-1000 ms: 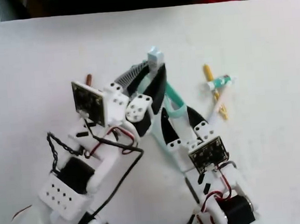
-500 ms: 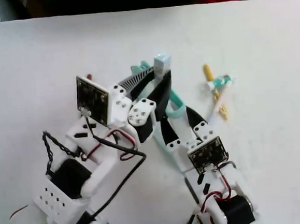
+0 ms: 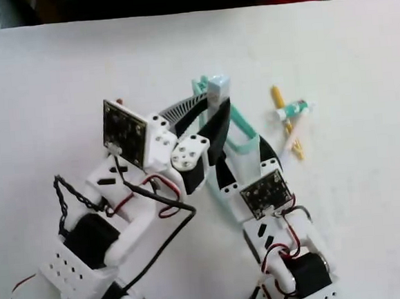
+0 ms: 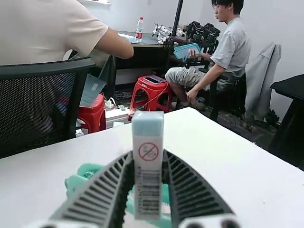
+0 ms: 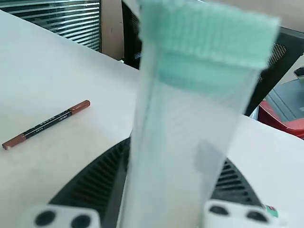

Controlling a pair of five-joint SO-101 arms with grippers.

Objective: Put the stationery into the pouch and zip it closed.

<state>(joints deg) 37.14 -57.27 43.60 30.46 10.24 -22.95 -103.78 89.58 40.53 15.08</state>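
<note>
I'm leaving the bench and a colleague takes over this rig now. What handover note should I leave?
Left gripper: shut on the pale blue and white rectangular eraser, held upright at the pouch's mouth.
Right gripper: shut on the mint-green translucent zip pouch, holding it up.
Loose on the table: black pencil with brown ends, yellow pen, small green and white item.
Done: eraser picked up, pouch held.
Left: eraser and loose items in, then zip.
</note>
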